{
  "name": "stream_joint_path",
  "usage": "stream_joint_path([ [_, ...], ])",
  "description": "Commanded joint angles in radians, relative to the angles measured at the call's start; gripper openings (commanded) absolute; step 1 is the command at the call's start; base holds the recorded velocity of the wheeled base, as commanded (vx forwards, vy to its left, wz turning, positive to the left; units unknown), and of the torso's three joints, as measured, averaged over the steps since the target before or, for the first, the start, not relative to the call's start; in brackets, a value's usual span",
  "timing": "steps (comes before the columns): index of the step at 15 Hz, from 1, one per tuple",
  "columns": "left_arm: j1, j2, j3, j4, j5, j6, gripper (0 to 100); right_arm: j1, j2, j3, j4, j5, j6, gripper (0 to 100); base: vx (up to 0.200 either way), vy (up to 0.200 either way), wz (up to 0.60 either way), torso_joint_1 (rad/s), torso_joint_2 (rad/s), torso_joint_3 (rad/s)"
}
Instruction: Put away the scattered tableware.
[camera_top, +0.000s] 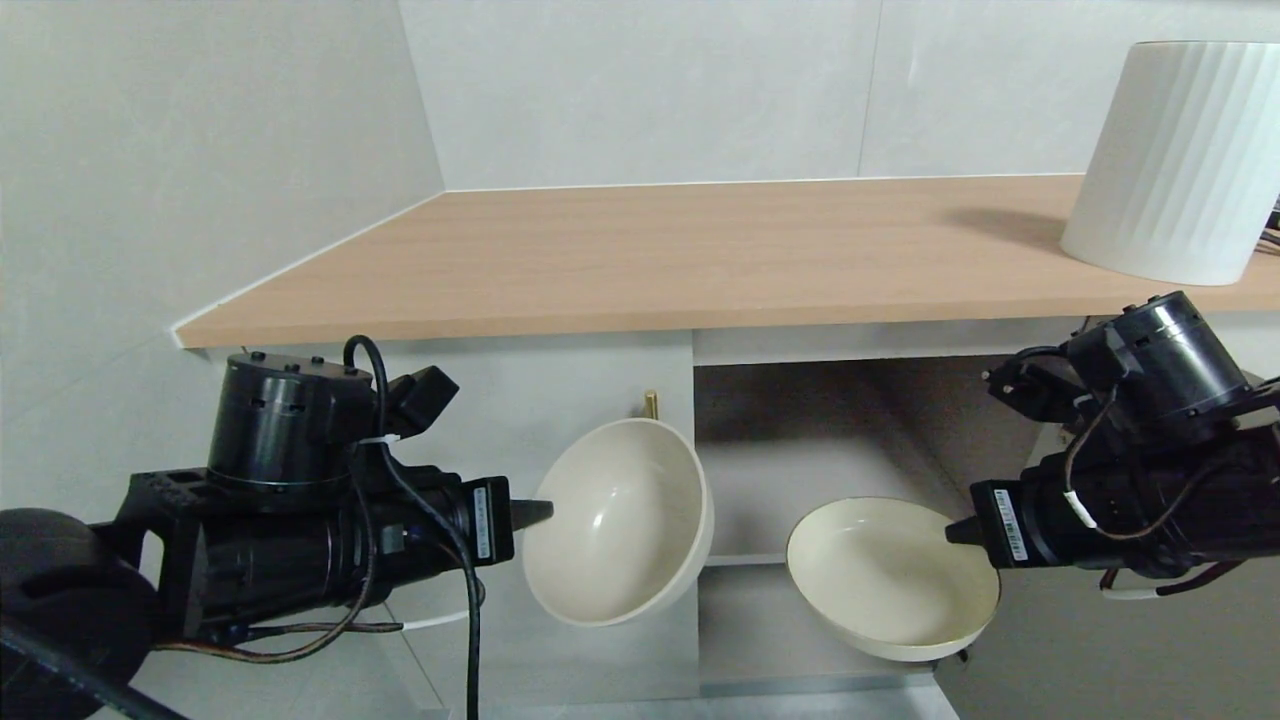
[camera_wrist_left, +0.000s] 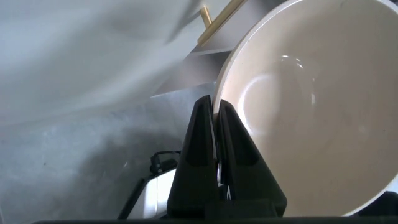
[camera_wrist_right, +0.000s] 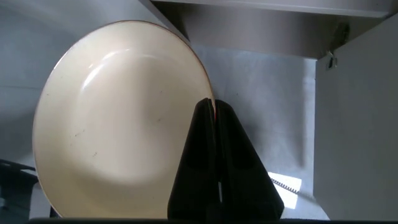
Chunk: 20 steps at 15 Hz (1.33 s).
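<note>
My left gripper (camera_top: 540, 512) is shut on the rim of a deep cream bowl (camera_top: 620, 520), held tilted on its side in front of the closed left cabinet door. The left wrist view has that bowl (camera_wrist_left: 311, 112) pinched between the black fingers (camera_wrist_left: 202, 134). My right gripper (camera_top: 955, 532) is shut on the rim of a shallow cream plate (camera_top: 885, 575), held in front of the open cabinet compartment (camera_top: 800, 440). The plate (camera_wrist_right: 118, 118) fills much of the right wrist view, with its edge clamped between the fingers (camera_wrist_right: 204, 134).
A wooden countertop (camera_top: 650, 250) runs above the cabinet, with a white ribbed lampshade (camera_top: 1175, 160) at its right end. A brass door handle (camera_top: 651, 404) sticks out just above the bowl. The open compartment has a grey shelf (camera_top: 740, 560) and back wall.
</note>
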<state>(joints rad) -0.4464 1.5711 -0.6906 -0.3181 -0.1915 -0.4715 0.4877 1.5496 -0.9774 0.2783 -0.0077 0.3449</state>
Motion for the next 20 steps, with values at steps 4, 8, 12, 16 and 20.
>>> stream_joint_path([
  [4,-0.032,0.006,0.006,0.019,0.0,0.001,0,0.0,0.256,0.019,-0.137,-0.068,0.009,0,0.0,0.0,0.0,0.0,0.0,0.0],
  [8,-0.032,0.007,0.005,0.022,0.0,0.001,0,-0.014,0.475,0.019,-0.337,-0.087,0.06,0,0.0,0.0,0.0,0.0,0.0,0.0],
  [12,-0.034,0.003,0.005,0.024,0.0,0.001,0,-0.07,0.675,0.019,-0.682,-0.173,0.135,0,0.0,0.0,0.0,0.0,0.0,0.0],
  [16,-0.038,0.007,0.006,0.024,0.0,0.001,0,-0.112,0.791,-0.003,-0.86,-0.226,0.131,0,0.0,0.0,0.0,0.0,0.0,0.0],
  [20,-0.038,0.007,0.006,0.024,0.0,0.001,0,-0.126,0.843,-0.063,-0.87,-0.287,0.134,0,0.0,0.0,0.0,0.0,0.0,0.0],
])
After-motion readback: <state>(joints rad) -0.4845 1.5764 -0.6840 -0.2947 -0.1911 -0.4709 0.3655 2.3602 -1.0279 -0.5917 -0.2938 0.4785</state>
